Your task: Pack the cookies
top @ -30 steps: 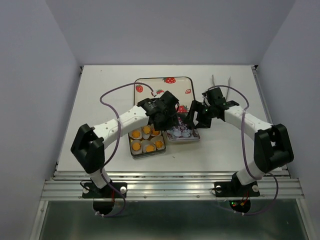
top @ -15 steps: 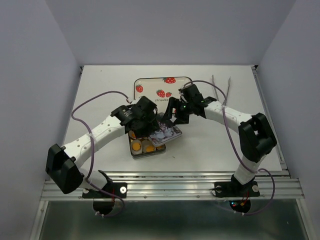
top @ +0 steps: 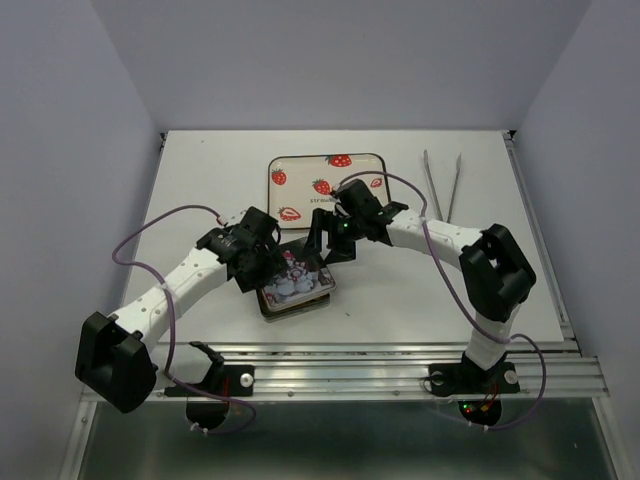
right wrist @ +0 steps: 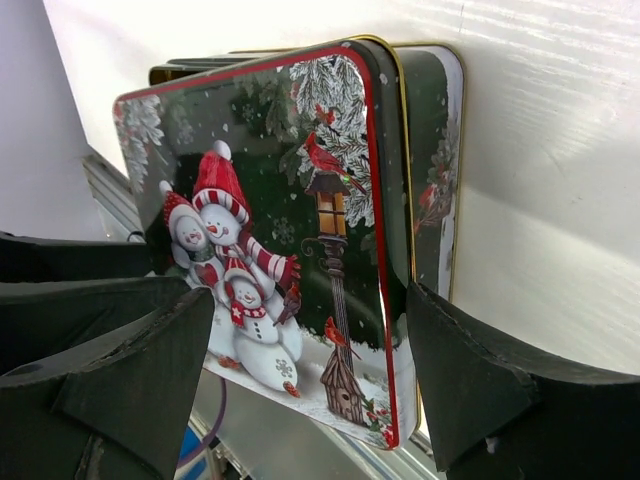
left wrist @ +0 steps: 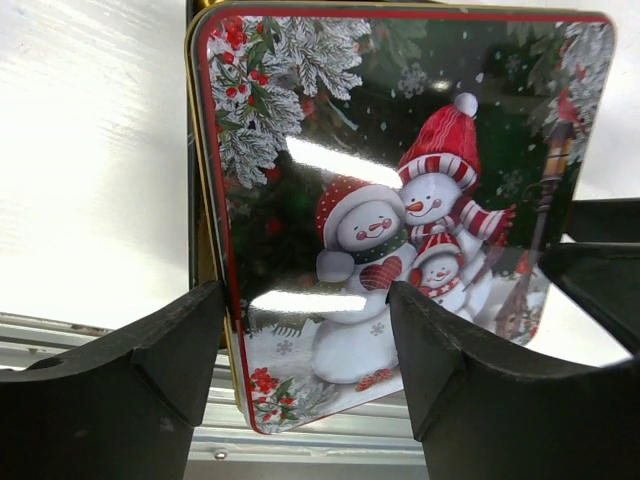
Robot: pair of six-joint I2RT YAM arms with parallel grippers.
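Observation:
The cookies are hidden under the tin's lid [top: 296, 281], printed with snowmen, which lies slightly askew on the tin base [top: 272, 306]. My left gripper [top: 264, 266] is open at the lid's left side. In the left wrist view its fingers [left wrist: 160, 350] straddle the near left corner of the lid [left wrist: 400, 150], with the base's gold rim [left wrist: 203, 250] showing beside it. My right gripper [top: 320, 248] is open at the lid's far right edge. In the right wrist view the lid [right wrist: 280, 180] sits between the fingers over the base [right wrist: 432, 150].
A cream tray [top: 300, 170] printed with strawberries lies behind the tin. Metal tongs [top: 441, 186] lie at the back right. The table's metal front rail [top: 340, 352] runs close to the tin.
The lid has slid left, from beside the tin onto it, and now covers the cookies. Both grippers moved left and nearer with it.

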